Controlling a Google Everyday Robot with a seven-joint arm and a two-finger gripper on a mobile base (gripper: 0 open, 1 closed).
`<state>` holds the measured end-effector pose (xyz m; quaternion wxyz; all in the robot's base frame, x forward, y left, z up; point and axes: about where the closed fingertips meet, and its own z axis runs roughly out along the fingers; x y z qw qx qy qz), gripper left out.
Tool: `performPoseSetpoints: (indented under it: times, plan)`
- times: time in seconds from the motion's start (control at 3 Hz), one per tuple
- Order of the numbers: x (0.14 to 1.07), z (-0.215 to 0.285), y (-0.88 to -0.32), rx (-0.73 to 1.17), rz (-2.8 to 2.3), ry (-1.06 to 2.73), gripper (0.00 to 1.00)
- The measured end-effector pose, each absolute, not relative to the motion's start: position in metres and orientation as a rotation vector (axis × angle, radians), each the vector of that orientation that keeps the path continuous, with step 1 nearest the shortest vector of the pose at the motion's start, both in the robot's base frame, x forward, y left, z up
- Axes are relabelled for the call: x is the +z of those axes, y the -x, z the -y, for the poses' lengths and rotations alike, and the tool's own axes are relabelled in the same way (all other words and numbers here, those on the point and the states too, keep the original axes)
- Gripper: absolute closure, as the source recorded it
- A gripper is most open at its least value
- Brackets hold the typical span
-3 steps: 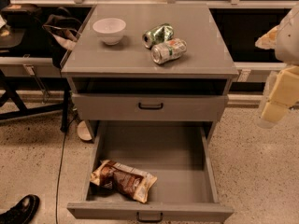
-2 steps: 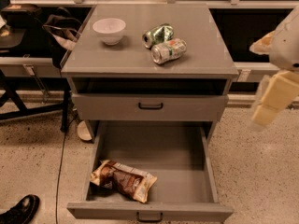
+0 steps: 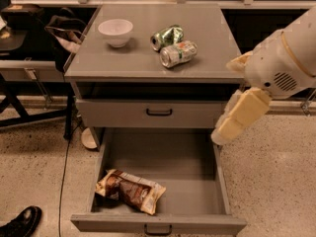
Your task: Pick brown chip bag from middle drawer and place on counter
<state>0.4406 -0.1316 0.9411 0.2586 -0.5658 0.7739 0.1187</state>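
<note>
The brown chip bag (image 3: pixel 130 191) lies on its side in the front left of the open middle drawer (image 3: pixel 197 196), its cream ends pointing left and right. My gripper (image 3: pixel 236 113) hangs at the right of the cabinet, above the drawer's right wall and above the level of the counter (image 3: pixel 148 58). It is well apart from the bag, up and to the right of it, and holds nothing.
On the counter stand a white bowl (image 3: pixel 115 32) at back left and two crushed cans, green (image 3: pixel 167 36) and silver (image 3: pixel 178 53). A shut drawer front (image 3: pixel 159 112) sits above the open one. A black shoe (image 3: pixel 20 222) is on the floor at lower left, and a dark table with clutter (image 3: pixel 29 38) at left.
My arm has moved left and a little down, from the frame's right edge toward the open drawer's right side. The bag, cans and bowl have not moved.
</note>
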Motion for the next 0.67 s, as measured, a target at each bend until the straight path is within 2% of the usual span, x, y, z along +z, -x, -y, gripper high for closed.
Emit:
performPoseSetpoints:
  times: [0.33, 0.67]
  plan:
    - [0.9018, 0.0603, -0.4601, 0.397, -2.109, 1.486, 0.00]
    - [0.9010, 0.0591, -0.4605, 0.395, -2.110, 1.476, 0.00]
